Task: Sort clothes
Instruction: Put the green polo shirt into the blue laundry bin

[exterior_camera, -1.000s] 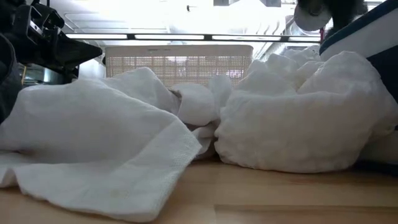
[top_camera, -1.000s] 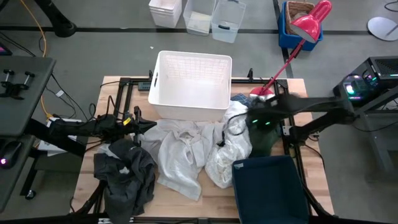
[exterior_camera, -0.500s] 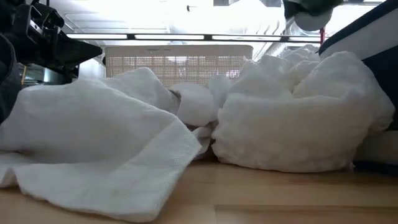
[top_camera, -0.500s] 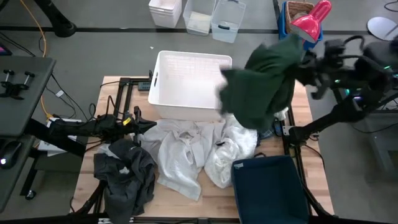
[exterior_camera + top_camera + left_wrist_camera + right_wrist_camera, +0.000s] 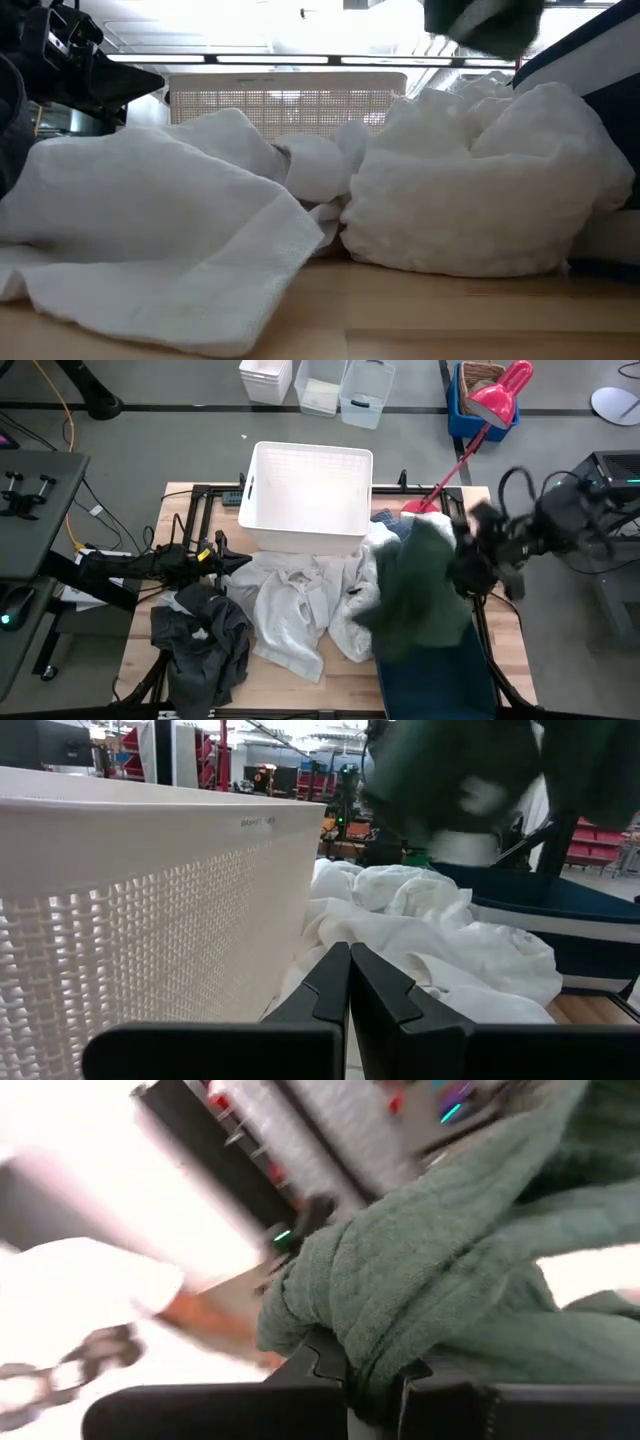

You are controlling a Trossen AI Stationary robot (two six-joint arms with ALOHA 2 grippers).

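Note:
My right gripper [image 5: 462,555] is shut on the dark green garment [image 5: 420,595], held in the air over the navy bin [image 5: 440,680] at the table's near right. The garment is a blur at the top of the low view [image 5: 485,25]. White and cream clothes [image 5: 290,605] lie heaped mid-table, in front of the white basket [image 5: 310,495]. A charcoal grey garment [image 5: 205,635] lies at the near left. My left gripper [image 5: 240,560] is shut and empty, hovering by the basket's near left corner. My right gripper pinches a bunched fold of the green garment [image 5: 350,1320] between its two fingers, several layers thick. The garment is lifted clear and hangs slack below the gripper, its lower part [image 5: 400,630] over the navy bin's far end and the edge of the cream heap.
A bit of blue patterned cloth [image 5: 386,518] shows by the basket's right corner. A red desk lamp on a long arm stands at the table's far right. Plastic boxes [image 5: 320,385] stand on the floor beyond the table. Bare wood shows along the near edge [image 5: 300,695].
My right gripper has pulled the green garment up out of the heap at the table's right, swung it high toward the far right, then brought it down toward the near edge. The garment now hangs over the navy bin. The cream heap has settled a little.

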